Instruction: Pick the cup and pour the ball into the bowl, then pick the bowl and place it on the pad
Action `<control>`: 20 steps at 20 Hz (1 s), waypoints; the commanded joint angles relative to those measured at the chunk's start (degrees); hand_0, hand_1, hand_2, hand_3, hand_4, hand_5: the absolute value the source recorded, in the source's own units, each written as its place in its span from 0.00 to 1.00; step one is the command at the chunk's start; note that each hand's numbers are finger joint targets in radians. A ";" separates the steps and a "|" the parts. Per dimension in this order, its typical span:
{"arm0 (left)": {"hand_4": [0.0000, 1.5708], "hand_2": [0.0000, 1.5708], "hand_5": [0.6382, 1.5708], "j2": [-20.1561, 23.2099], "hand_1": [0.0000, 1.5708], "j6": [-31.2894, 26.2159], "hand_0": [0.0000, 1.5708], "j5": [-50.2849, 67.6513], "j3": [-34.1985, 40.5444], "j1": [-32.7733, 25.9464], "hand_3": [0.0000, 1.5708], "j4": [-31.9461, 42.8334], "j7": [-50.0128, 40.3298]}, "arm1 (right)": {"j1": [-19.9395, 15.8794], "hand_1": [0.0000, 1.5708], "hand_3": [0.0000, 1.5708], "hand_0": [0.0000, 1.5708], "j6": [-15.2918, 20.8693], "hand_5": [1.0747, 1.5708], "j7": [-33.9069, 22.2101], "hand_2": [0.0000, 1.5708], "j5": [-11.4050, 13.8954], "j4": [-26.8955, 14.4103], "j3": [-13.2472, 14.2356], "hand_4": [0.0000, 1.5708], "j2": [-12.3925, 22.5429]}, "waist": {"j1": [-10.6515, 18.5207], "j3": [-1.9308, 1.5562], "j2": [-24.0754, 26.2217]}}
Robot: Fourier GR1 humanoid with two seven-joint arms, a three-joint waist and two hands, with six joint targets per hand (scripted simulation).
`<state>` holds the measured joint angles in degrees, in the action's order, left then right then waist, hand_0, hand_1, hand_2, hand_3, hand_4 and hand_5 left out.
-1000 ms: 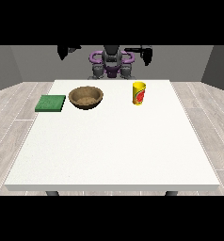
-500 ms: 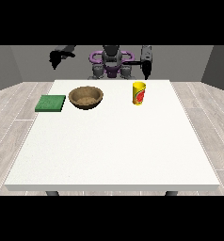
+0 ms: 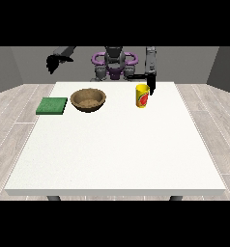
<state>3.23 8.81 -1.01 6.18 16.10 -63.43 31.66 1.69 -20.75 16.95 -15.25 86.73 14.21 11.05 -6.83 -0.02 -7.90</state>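
Two hands up: ours at view's right (image 3: 151, 85) hangs just beside the cup (image 3: 142, 95), fingers pointing down, holding nothing. Bowl (image 3: 88, 100) & pad (image 3: 52, 105) sit well off toward the other hand (image 3: 53, 61), raised; can't tell its fingers.

A plain, bare test room rather than a home: a large white counter (image 3: 112, 144) stands on a pale grey wood-plank floor (image 3: 13, 106), with blank grey walls (image 3: 20, 62) behind and a humanoid robot (image 3: 114, 65) stationed at the far edge.
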 commanded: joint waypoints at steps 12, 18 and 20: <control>0.75 1.00 0.98 1.78 0.84 10.78 0.84 -4.91 4.56 7.80 1.00 22.18 15.62 | -2.74 0.00 0.00 0.00 -8.81 1.00 1.32 0.00 -6.72 -5.19 6.46 0.15 7.11 | -3.44 0.05 -5.31; 0.78 1.00 0.98 1.65 0.83 20.82 0.83 -14.43 -1.70 9.43 1.00 20.77 4.57 | -3.73 0.00 0.00 0.00 -8.08 1.00 -4.06 0.00 -8.66 -8.24 7.83 0.24 9.11 | -2.52 -0.01 2.22; 0.77 1.00 0.99 4.97 0.85 24.84 0.85 -19.35 -3.50 12.91 1.00 20.47 -2.29 | -3.66 0.00 0.00 0.00 -9.12 1.00 -4.67 0.00 -8.16 -9.65 7.69 0.27 10.47 | -3.63 -0.12 4.24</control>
<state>5.57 27.43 -13.91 5.45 25.34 -43.28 36.39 -1.14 -29.00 14.09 -22.97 79.05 21.35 19.49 -9.82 -0.10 -6.36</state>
